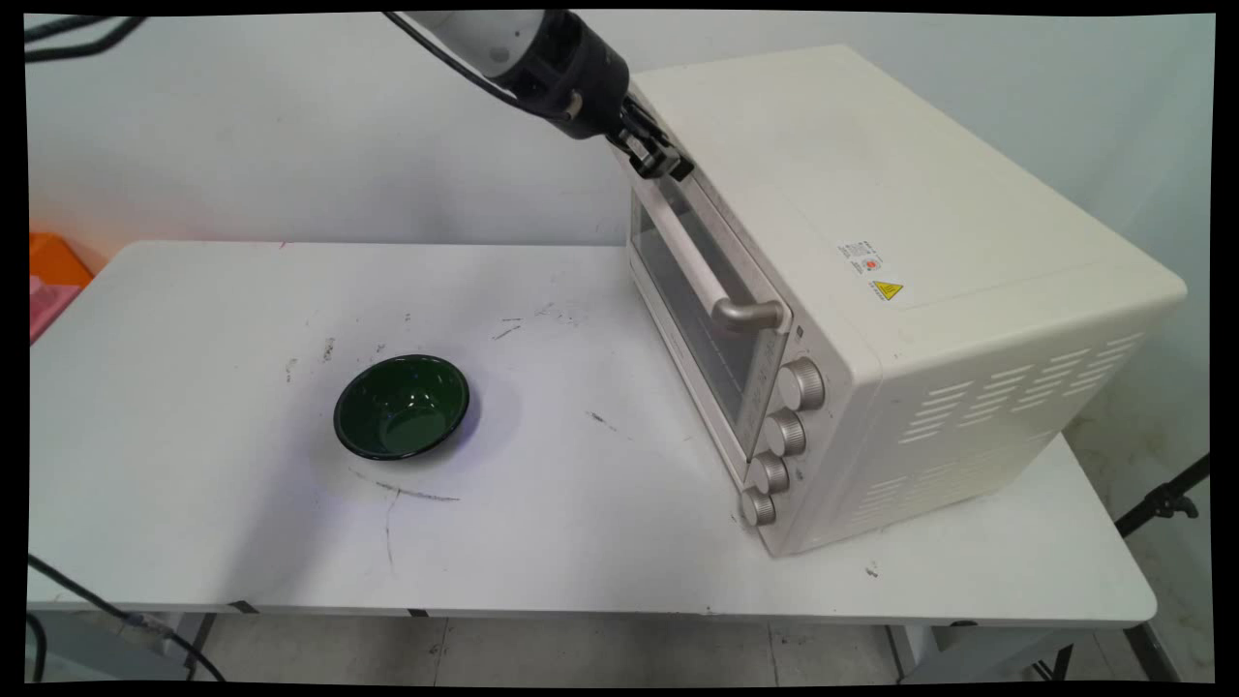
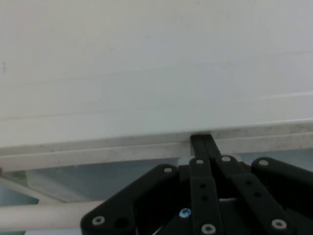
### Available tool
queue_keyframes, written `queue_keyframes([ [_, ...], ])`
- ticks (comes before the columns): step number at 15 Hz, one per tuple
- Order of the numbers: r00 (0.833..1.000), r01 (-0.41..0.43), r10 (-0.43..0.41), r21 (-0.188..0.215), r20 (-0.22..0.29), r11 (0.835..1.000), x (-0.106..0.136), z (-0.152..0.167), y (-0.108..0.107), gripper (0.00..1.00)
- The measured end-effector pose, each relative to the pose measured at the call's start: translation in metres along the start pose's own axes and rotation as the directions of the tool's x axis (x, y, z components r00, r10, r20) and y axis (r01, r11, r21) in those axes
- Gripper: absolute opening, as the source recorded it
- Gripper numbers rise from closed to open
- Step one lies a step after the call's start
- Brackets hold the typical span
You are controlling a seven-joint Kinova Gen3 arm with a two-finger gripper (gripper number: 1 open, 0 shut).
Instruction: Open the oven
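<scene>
Oven (image 1: 871,290) blocks right; bowl (image 1: 402,407) sits mid-table.

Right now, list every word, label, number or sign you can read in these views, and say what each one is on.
No text is readable as words.
Yellow warning triangle sign: on top of the toaster oven; its symbol is too small to make out.
White label with a red mark: beside the triangle, print too small to read.
Knobs: no markings can be read.
Green bowl and end effector: no lettering visible.
</scene>
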Motion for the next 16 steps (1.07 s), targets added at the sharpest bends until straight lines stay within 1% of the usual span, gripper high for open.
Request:
queue_keyframes([
  [8,1.000,0.003,-0.003,0.016,0.030,1.000,-0.007,0.019,-0.002,0.00],
  [16,0.999,-0.006,0.005,0.015,0.053,1.000,-0.015,0.020,-0.005,0.00],
])
